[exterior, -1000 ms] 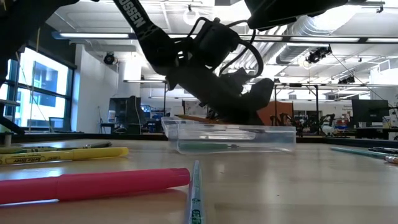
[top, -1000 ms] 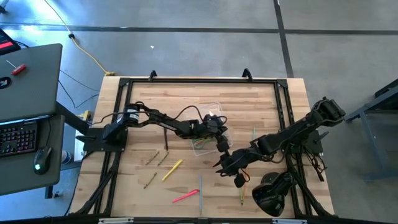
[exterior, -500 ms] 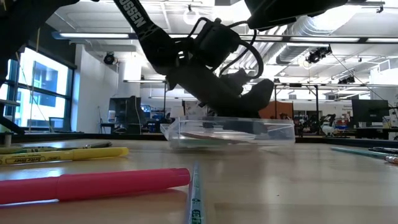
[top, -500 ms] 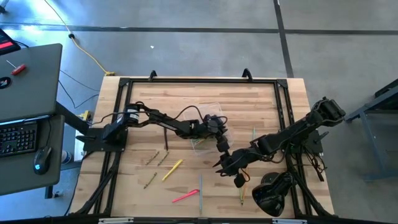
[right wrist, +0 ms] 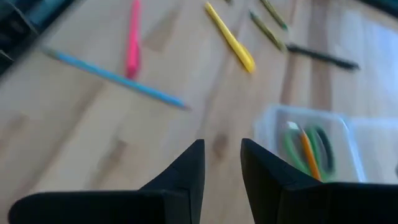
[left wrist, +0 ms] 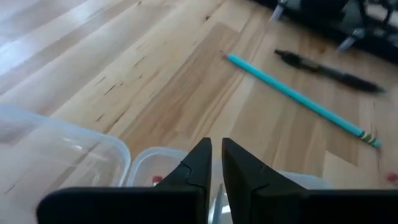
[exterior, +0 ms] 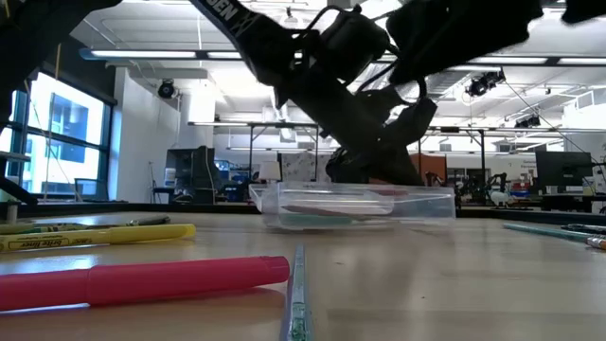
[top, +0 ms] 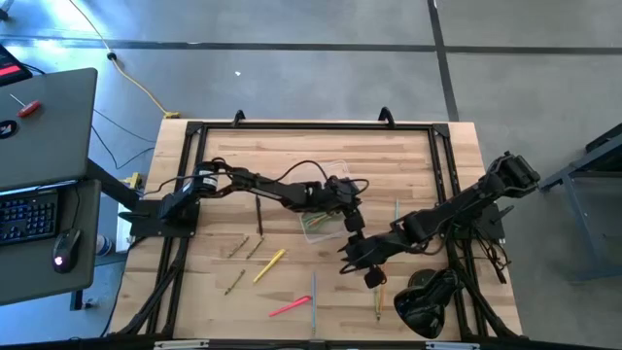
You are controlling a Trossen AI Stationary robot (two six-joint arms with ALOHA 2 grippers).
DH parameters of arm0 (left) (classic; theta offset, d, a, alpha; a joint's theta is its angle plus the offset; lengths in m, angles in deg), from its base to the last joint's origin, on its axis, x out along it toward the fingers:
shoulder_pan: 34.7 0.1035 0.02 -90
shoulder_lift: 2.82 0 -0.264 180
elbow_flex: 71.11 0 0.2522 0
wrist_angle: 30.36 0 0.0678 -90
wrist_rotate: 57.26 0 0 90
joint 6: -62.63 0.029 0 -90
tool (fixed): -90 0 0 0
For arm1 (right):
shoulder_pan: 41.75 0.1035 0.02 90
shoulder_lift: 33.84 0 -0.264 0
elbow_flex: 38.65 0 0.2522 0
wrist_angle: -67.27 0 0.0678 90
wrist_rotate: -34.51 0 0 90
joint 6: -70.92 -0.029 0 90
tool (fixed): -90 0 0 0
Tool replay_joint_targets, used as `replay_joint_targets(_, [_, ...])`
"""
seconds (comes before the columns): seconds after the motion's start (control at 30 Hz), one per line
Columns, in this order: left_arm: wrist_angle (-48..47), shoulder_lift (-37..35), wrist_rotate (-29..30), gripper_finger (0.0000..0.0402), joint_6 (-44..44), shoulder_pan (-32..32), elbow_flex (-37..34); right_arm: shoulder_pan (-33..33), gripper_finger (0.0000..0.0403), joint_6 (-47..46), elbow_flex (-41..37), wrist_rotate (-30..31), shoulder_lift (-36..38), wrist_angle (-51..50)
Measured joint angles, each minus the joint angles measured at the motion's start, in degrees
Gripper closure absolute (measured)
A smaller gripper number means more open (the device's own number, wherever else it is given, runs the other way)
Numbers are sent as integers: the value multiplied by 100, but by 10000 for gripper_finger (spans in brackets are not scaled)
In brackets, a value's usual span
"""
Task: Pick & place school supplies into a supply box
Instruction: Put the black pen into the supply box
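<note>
The clear supply box (top: 324, 222) rests flat on the table's middle, with green scissors and an orange pencil (right wrist: 306, 151) in it. My left gripper (left wrist: 216, 152) hovers just above the box's right end, shut and with nothing in it. To the near right of the box, above bare wood, my right gripper (right wrist: 222, 158) stands open and empty. Lying loose on the table are a yellow pen (top: 270, 264), a pink pen (top: 290, 307), a light blue pencil (top: 313, 294), a teal pencil (left wrist: 298, 96), a black pen (left wrist: 326, 68) and brown pencils (top: 245, 248).
A bulky black object (top: 423, 306) sits at the near right corner, with an orange pencil (top: 378, 303) beside it. A black frame (top: 311, 126) runs along the table's edges. Bare wood lies between the box and the far edge.
My left gripper has gone up from inside the box, coming clear of its rim, and a little toward the table's right edge. The box has shifted slightly.
</note>
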Motion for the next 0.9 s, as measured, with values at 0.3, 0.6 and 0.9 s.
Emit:
replay_joint_targets(0.3, [-1562, -120, 840, 391, 64, 3, 907, 1, 320, -951, 2, 1068, 0, -421])
replay_joint_targets(0.6, [-5049, -505, 2532, 331, 325, 1, 2365, 26, 320, -2264, 2, 1509, 98, -1768])
replay_joint_targets(0.9, [-7989, -849, 3299, 349, 73, -1, 4023, -214, 321, -4685, 2, 1660, 946, -4302])
